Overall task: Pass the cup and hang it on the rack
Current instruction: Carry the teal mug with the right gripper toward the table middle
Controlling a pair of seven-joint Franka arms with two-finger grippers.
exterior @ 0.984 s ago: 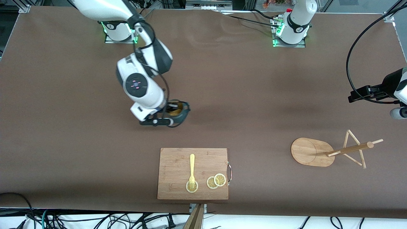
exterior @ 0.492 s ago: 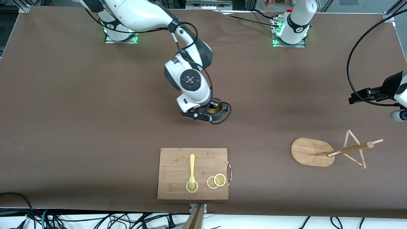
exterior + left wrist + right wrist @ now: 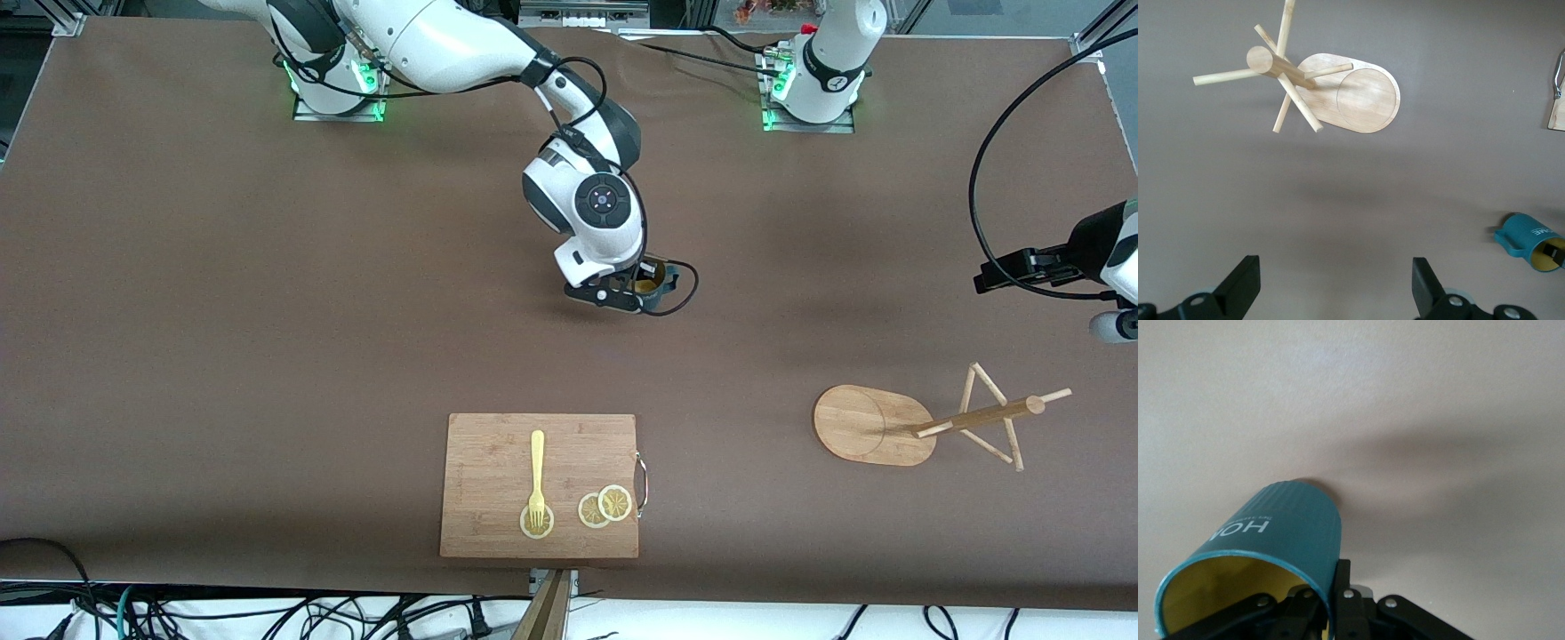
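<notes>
The cup (image 3: 652, 286), dark teal with a yellowish inside, hangs in my right gripper (image 3: 636, 295) over the middle of the table. In the right wrist view the gripper (image 3: 1331, 587) is shut on the cup (image 3: 1278, 533), pinching its rim wall with one finger inside and one outside. The cup also shows in the left wrist view (image 3: 1528, 239). The rack (image 3: 876, 425) stands toward the left arm's end, nearer the front camera; its post and pegs show in the left wrist view (image 3: 1361, 100). My left gripper (image 3: 1005, 271) is open and empty (image 3: 1336, 287) over bare table beside the rack.
A wooden cutting board (image 3: 489, 453) lies near the front edge with a yellow fork (image 3: 536, 471) and lemon slices (image 3: 605, 507) on it. A black cable (image 3: 978, 178) loops above the table at the left arm's end.
My right arm has carried the cup across the table toward the left arm's end and a little toward the bases. The left gripper has hardly moved.
</notes>
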